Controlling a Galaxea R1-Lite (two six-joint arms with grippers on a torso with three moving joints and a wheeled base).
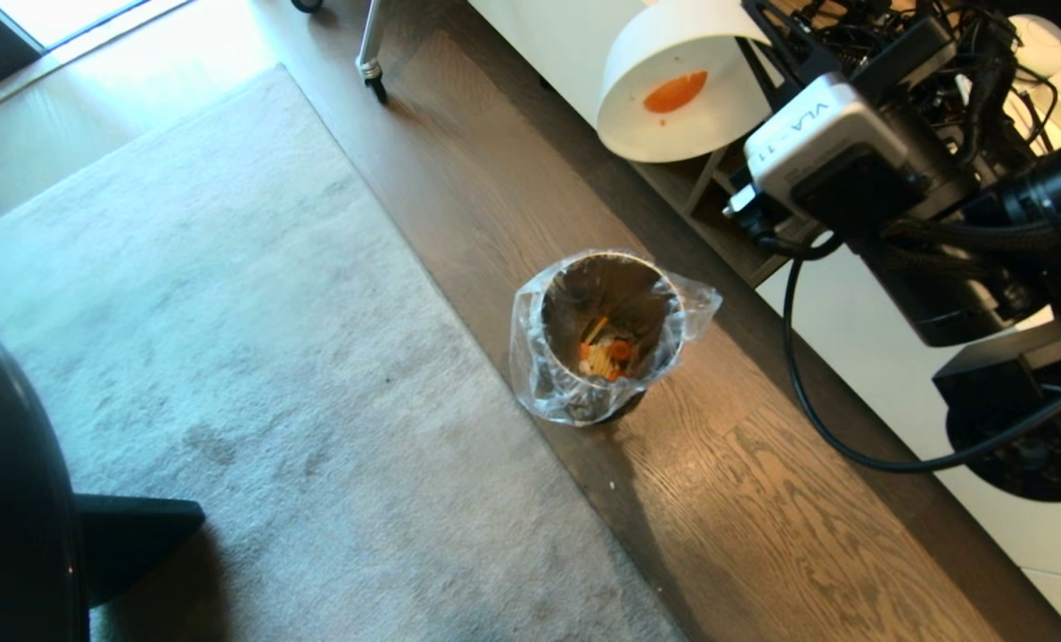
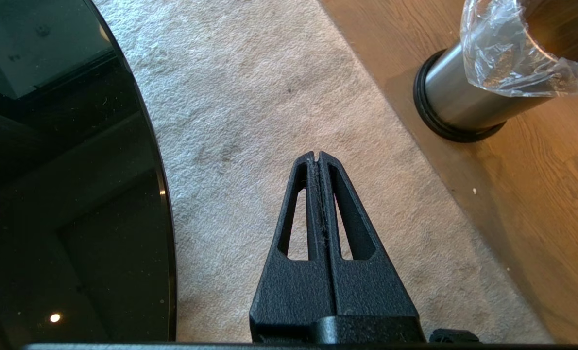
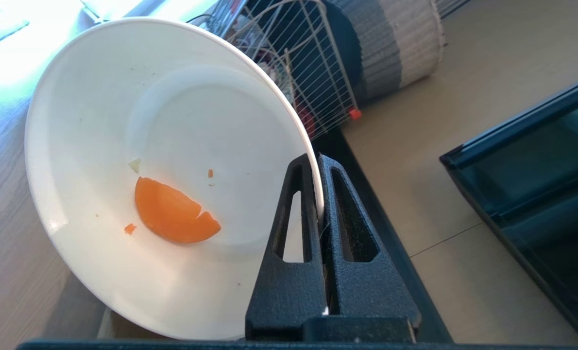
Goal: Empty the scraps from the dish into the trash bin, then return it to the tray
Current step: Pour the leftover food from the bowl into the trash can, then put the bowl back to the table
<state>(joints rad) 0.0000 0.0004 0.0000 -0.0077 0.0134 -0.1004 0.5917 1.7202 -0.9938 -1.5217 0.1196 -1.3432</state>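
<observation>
The dish (image 1: 673,85), a plain white bowl, hangs tilted on edge above the floor, up and to the right of the trash bin (image 1: 604,334) in the head view. My right gripper (image 3: 318,163) is shut on the dish's (image 3: 148,121) rim. One orange carrot slice (image 3: 175,211) and a few crumbs of the scraps cling inside it. More scraps (image 1: 606,357) lie at the bottom of the steel, plastic-lined bin (image 2: 464,102). My left gripper (image 2: 316,155) is shut and empty over the carpet, parked. The tray is out of view.
A glossy black round tabletop (image 1: 4,490) stands at the left over the grey carpet (image 1: 227,312). A white low cabinet (image 1: 851,348) runs along the right. A wire rack (image 3: 308,73) and a woven striped basket (image 3: 396,43) stand behind the dish.
</observation>
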